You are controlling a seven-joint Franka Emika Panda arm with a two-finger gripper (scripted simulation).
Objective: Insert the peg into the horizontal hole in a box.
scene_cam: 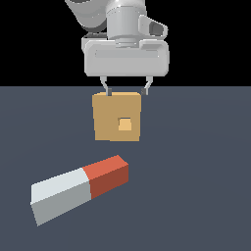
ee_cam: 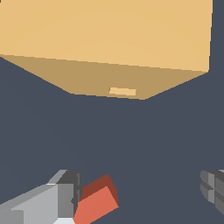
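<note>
Red and pale grey, the peg lies flat on the dark desk, near the front of the exterior view. It is a long square bar. Its red half points up and toward the exterior view's right, at the box. Its grey half points down and toward the exterior view's left, nearer to the camera.

The box is a tan cube that looks like wood. It sits on the desk farther back than the peg, well apart from it. On its near face is the hole, a small lighter orange square, a little to the exterior view's right of the middle of that face.

The pincer hangs over the box, high up and far back. Its two thin fingers are spread wide, and it holds nothing. So the peg is nearer to the camera than the pincer is, lower down, and off to the exterior view's left.

In the wrist view one finger shows beside the red end of the peg, and the other finger is far across from it. The box fills the upper part there, and its hole shows as a thin pale slot.

I think the peg has not been picked up yet. The arm likely has to come toward the camera and down. The fingers should close across the bar's narrow sides, not along its length.
</note>
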